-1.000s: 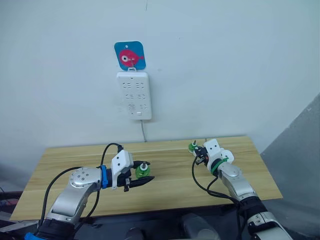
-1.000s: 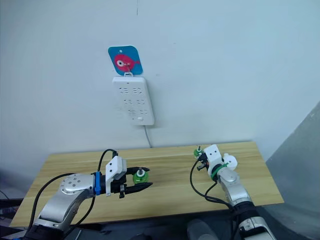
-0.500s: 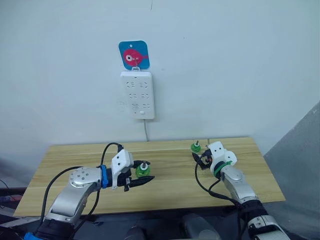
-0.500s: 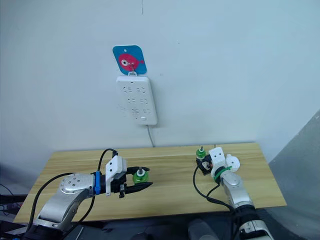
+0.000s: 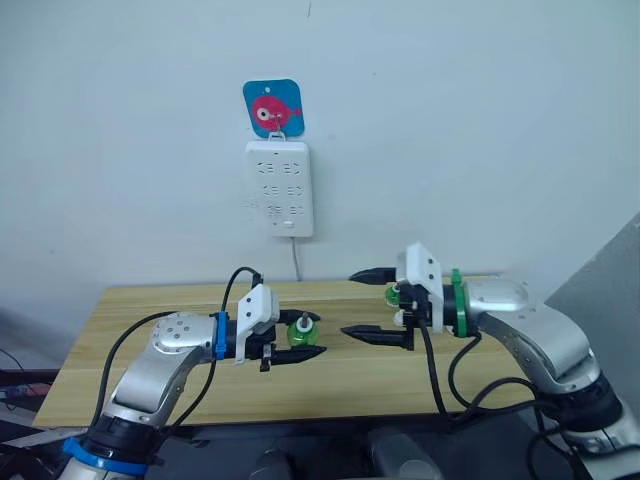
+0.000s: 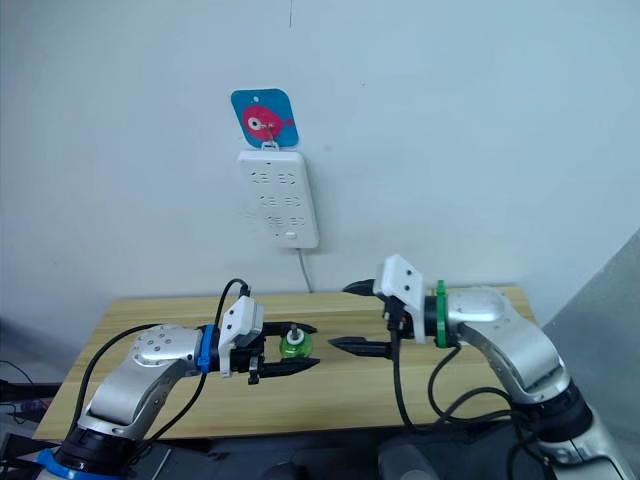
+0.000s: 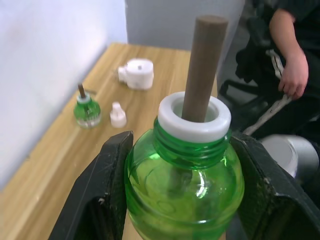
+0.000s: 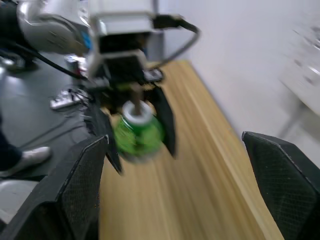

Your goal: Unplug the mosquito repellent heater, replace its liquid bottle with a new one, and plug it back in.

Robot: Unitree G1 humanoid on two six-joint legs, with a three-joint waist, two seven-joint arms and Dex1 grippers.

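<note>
Two claws working: left gripper (image 5: 300, 352) clamping green bottle (image 7: 184, 187), right gripper (image 5: 365, 302) gaping wide, empty. Heater (image 7: 137, 73) lying unplugged on table (image 5: 180, 395). Right should be approaching level, squeezing gently.

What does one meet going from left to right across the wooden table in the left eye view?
Left gripper clamped on a green liquid bottle with a brown wick → right gripper, black fingers spread wide apart → second small green bottle, partly hidden behind the right gripper's white housing.
</note>
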